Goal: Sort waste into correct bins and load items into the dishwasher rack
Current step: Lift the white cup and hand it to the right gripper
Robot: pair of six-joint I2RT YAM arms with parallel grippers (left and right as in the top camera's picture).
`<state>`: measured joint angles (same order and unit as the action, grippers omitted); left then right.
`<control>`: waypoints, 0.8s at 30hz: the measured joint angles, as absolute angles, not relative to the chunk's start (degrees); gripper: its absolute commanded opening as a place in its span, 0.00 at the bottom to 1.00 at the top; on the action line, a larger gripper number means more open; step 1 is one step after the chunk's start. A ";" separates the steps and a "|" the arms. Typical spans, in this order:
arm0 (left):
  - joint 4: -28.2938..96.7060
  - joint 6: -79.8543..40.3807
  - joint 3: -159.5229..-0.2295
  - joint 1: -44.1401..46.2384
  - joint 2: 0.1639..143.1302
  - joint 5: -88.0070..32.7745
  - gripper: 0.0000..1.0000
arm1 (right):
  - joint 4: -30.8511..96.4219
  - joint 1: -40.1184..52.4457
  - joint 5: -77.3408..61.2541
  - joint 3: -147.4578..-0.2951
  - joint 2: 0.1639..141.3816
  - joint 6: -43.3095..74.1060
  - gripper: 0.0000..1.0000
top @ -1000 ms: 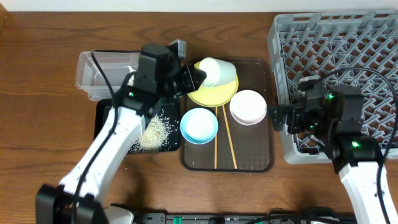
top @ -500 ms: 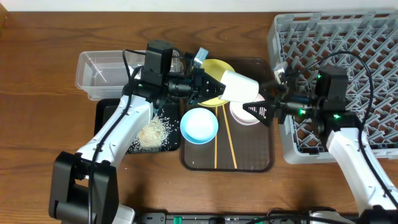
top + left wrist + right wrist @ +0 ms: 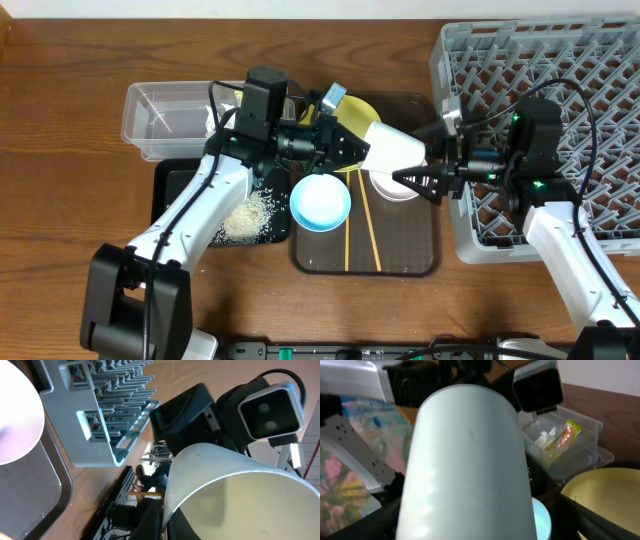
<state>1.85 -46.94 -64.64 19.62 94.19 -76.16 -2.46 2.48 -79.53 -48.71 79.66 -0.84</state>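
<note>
Cup (image 3: pixel 393 152) handover above the tray (image 3: pixel 420 262), bound for the rack (image 3: pixel 600 60).
Overhead: left hand (image 3: pixel 340 146) grips the cup sideways; right hand (image 3: pixel 412 168), wide, flanks its base, closer than a second ago. Next, right must close as left releases. Left wrist: cup's mouth, rack beyond. Right wrist: cup fills the view.

Your overhead camera looks straight down on the tabletop (image 3: pixel 60 250), wide enough to take in its left edge and the dishwasher rack (image 3: pixel 560 70) at the right edge. Your left wrist camera sits tight against the white cup (image 3: pixel 235 495), tilted and facing right toward the rack. Your right wrist camera faces left, equally close on that cup, with the clear tub (image 3: pixel 594 452) behind it. All three views share the cup.
</note>
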 measured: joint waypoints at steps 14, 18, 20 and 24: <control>1.85 -47.42 -64.64 19.73 94.19 -75.88 0.26 | -5.63 2.48 -81.23 -48.71 79.66 3.46 0.63; 1.83 -45.58 -64.64 19.73 94.19 -75.53 0.56 | -4.78 2.48 -80.55 -48.71 79.66 3.49 0.58; 3.64 -42.61 -64.64 19.73 94.19 -74.00 0.61 | -3.75 2.48 -78.91 -48.71 79.66 3.73 0.55; 14.68 -34.68 -64.64 19.73 94.17 -63.24 0.63 | -1.78 2.46 -73.25 -48.71 79.66 3.79 0.54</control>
